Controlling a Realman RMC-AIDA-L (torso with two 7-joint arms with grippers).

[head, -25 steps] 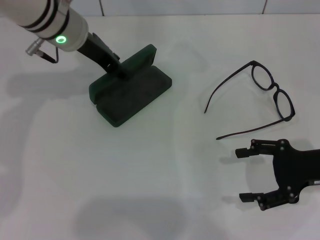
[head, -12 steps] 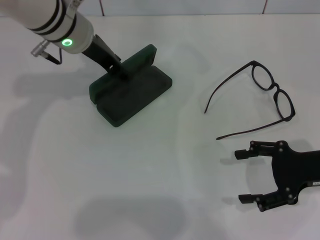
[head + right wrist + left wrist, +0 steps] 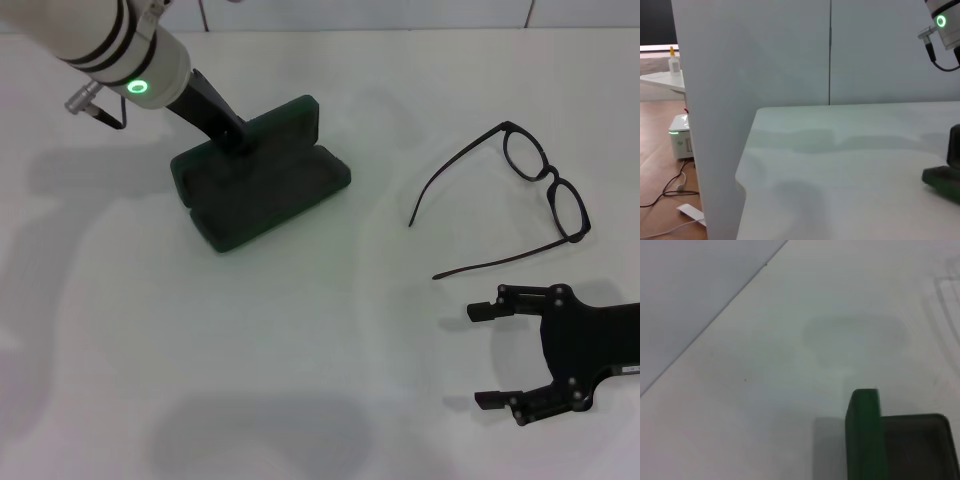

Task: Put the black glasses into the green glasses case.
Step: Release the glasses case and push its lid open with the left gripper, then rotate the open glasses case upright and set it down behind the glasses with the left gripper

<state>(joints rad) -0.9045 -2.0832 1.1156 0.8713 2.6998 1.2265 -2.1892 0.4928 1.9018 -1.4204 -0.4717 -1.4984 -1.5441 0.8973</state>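
White table (image 3: 300,340), grey wall panels (image 3: 880,50), small bottle (image 3: 673,63), floor cables (image 3: 670,195)

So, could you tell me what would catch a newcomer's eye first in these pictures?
Probably the green glasses case, lying open on the white table at the robot's left, with the left gripper at its raised lid. Next, the black glasses lie unfolded at the right, with the open right gripper just nearer the robot.

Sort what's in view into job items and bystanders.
Job items: black glasses, unfolded on the table; green glasses case, open, left pincer at its lid; right pincer, open near the glasses.
Bystanders: white table; a bottle on a far table.
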